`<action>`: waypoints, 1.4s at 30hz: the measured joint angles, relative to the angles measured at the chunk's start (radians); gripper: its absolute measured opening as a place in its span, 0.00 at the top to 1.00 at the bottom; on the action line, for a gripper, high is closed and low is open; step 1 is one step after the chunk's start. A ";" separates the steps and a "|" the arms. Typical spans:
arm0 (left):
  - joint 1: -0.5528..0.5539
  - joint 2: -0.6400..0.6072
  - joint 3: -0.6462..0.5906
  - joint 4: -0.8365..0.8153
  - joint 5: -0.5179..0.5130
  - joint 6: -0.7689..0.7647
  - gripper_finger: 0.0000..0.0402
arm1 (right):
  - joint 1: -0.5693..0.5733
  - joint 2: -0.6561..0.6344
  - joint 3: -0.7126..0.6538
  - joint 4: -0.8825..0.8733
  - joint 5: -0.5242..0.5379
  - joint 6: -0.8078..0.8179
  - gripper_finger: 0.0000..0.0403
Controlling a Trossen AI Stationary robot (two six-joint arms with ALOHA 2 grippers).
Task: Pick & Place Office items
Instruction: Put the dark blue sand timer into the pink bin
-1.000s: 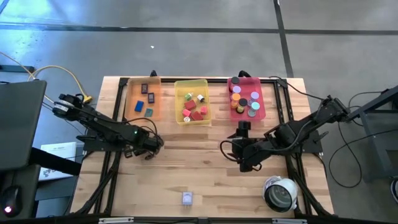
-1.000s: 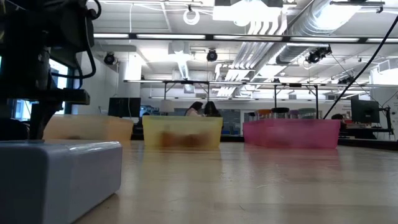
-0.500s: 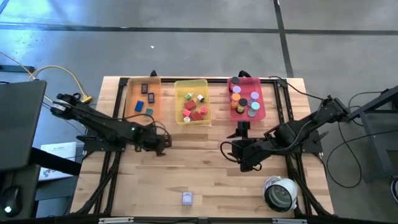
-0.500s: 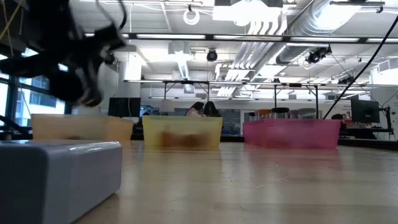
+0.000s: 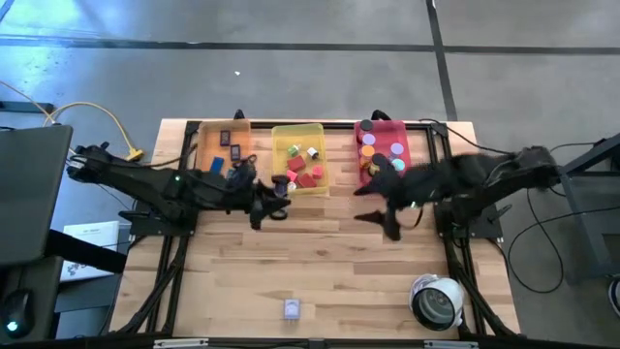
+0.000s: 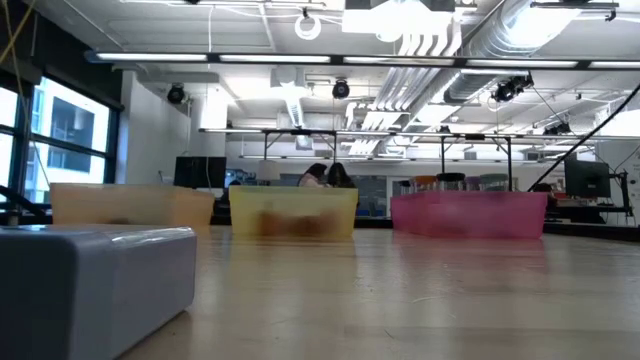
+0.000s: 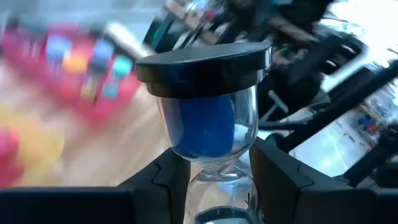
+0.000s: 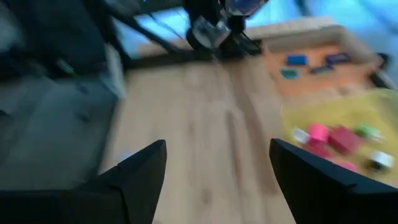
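Observation:
An hourglass (image 7: 205, 106) with blue sand and a black end cap fills the left wrist view, with my left gripper (image 7: 214, 171) shut on it. In the high view that gripper (image 5: 271, 199) hangs above the table just near of the yellow tray (image 5: 299, 179). My right gripper (image 5: 383, 208) (image 8: 217, 168) is open and holds nothing, in the air near of the pink tray (image 5: 407, 155). A lavender cube (image 5: 292, 308) (image 6: 95, 280) rests flat on the table near the front edge. Small coloured pieces lie in the trays. My left gripper pinches the hourglass at its narrow glass waist (image 7: 214, 175) between its two fingers, one on each side. The blue-filled bulb (image 7: 202, 124) and its black cap (image 7: 202, 65) show beyond the fingers. The hourglass is lifted clear of the table.
Orange tray (image 5: 203, 155), yellow tray and pink tray stand in a row along the far edge. A large white-grey round device (image 5: 436, 301) sits at the near right corner. Bare wood lies between the trays and the cube.
My left gripper has risen from the table, out of the low view, gone toward the right and far edge to the yellow tray, and rolled about its own line. My right gripper has risen and gone toward the far edge, nearer the pink tray.

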 joint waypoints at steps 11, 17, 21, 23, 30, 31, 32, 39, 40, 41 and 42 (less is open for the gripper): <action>0.106 0.017 0.032 0.243 0.268 0.306 0.67 | -0.123 -0.040 0.000 0.204 -0.107 0.046 0.32; 0.145 0.064 0.030 0.293 0.424 0.361 0.67 | -0.128 0.041 -0.003 0.348 -0.060 -0.113 0.32; 0.161 0.084 0.031 0.300 0.480 0.419 0.67 | -0.137 0.087 0.000 0.428 -0.014 -0.135 0.32; 0.165 0.087 0.031 0.287 0.495 0.455 0.67 | -0.143 0.109 0.002 0.481 -0.032 -0.135 0.32; 0.227 0.087 0.030 0.271 0.576 0.491 0.68 | -0.173 0.168 0.000 0.570 -0.087 -0.141 0.32; 0.241 0.087 0.030 0.266 0.597 0.498 0.68 | -0.180 0.181 0.000 0.585 -0.087 -0.143 0.32; 0.253 0.087 0.030 0.259 0.614 0.509 0.68 | -0.185 0.185 0.000 0.589 -0.087 -0.144 0.32; 0.318 0.088 0.030 0.225 0.708 0.584 0.73 | -0.206 0.206 0.000 0.608 -0.119 -0.081 0.32; 0.327 0.088 0.030 0.224 0.719 0.591 0.73 | -0.210 0.208 0.000 0.612 -0.133 -0.075 0.32; 0.337 0.089 0.030 0.223 0.722 0.595 0.73 | -0.215 0.209 0.000 0.617 -0.145 -0.074 0.32; 0.345 0.093 0.030 0.225 0.723 0.595 0.73 | -0.218 0.210 0.000 0.621 -0.156 -0.074 0.32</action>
